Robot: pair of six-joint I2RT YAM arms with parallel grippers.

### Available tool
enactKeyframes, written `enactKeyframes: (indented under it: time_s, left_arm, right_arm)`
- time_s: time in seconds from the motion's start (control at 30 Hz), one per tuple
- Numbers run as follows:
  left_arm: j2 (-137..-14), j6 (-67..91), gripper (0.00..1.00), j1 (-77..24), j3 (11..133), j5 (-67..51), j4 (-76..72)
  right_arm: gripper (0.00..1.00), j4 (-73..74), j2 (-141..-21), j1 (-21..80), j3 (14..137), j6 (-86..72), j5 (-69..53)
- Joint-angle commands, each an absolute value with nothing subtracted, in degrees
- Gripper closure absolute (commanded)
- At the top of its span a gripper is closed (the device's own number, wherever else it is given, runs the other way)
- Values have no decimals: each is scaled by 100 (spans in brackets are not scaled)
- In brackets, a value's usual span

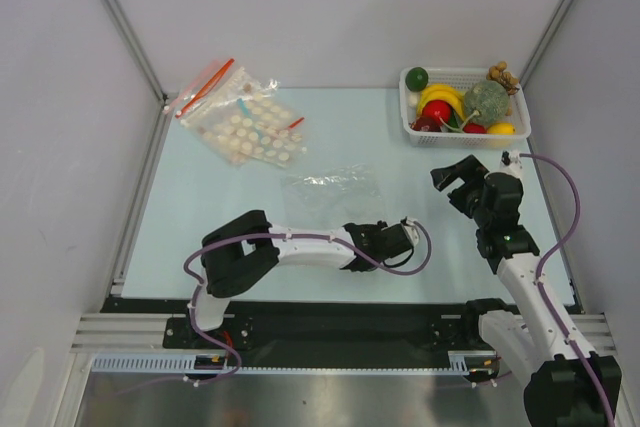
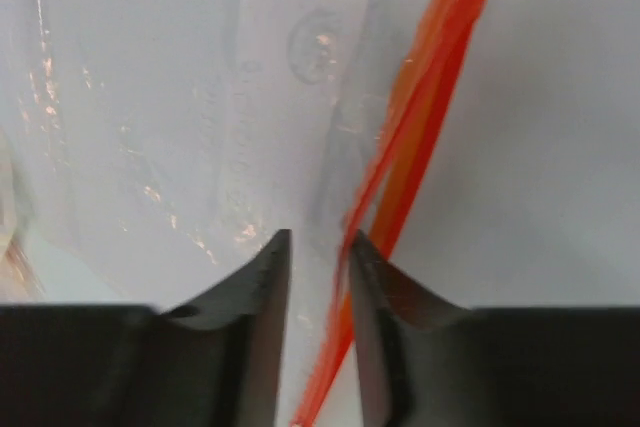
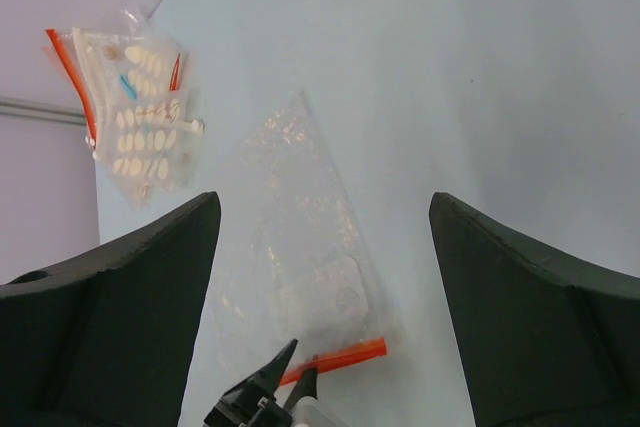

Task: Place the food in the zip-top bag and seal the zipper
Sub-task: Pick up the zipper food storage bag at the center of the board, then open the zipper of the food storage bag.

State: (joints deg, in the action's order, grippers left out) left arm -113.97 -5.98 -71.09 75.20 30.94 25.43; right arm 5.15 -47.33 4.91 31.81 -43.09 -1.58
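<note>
The left gripper [image 2: 317, 242] has its jaws narrowly apart, astride the zipper [image 2: 420, 117] of the zip-top bag [image 1: 330, 192]. The right gripper [image 1: 456, 177] gapes wide, and the food [image 1: 485, 99] sits in a basket [image 1: 408, 107] just beyond it.

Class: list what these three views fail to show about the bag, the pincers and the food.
- Left wrist view: whether the left pincer grips the zipper. The close-up is blurred and the bottom edge cuts off the strip's lower end.
- Top view: the zipper, hidden under the left arm.
- Top view: how many food pieces lie in the basket, since the bananas cover some.
</note>
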Motion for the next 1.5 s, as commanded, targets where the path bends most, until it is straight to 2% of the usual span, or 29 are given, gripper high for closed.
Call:
enactKeyframes:
  time_s: [0.0,0.07,0.23,0.33,0.4,0.57,0.77,0.83,1.03,1.2,1.47]
  left_arm:
    - [-11286,-563,73,-7102,7691,3471,2585]
    - [-11101,-536,85,-7102,7586,3542,2497]
    - [-10593,-247,100,-7049,7418,3858,2338]
    - [-10093,104,100,-6804,7243,3850,2277]
    - [-9723,420,100,-6637,7094,3527,2206]
    - [-8536,861,100,-6092,6357,2498,1794]
    - [-7445,1098,100,-5801,5793,2092,1319]
    - [-7182,1160,100,-5757,5687,1987,1161]
    - [-7040,1257,100,-5739,5563,1556,1002]
    - [-7084,1301,100,-5739,5555,1451,967]
    - [-7119,1318,100,-5739,5546,1152,870]
  right_arm:
    - [9,264,-4728,448,3164,-4368,-272]
    - [10,220,-4728,431,3155,-4368,-307]
    - [11,-218,-4834,431,3059,-4098,-886]
    - [14,-894,-5035,527,2892,-3982,-1826]
    - [17,-1045,-5132,676,2865,-3920,-1881]
    - [25,-1476,-5352,1675,2883,-3464,-1671]
    - [38,-1889,-5309,3029,2962,-2673,-1125]
    - [39,-1968,-5291,3260,2988,-2384,-1046]
    - [41,-2127,-5309,4208,3094,-1811,-678]
    - [42,-2022,-5457,4605,3217,-1556,-150]
    - [57,-1899,-5871,4834,3445,-1617,658]
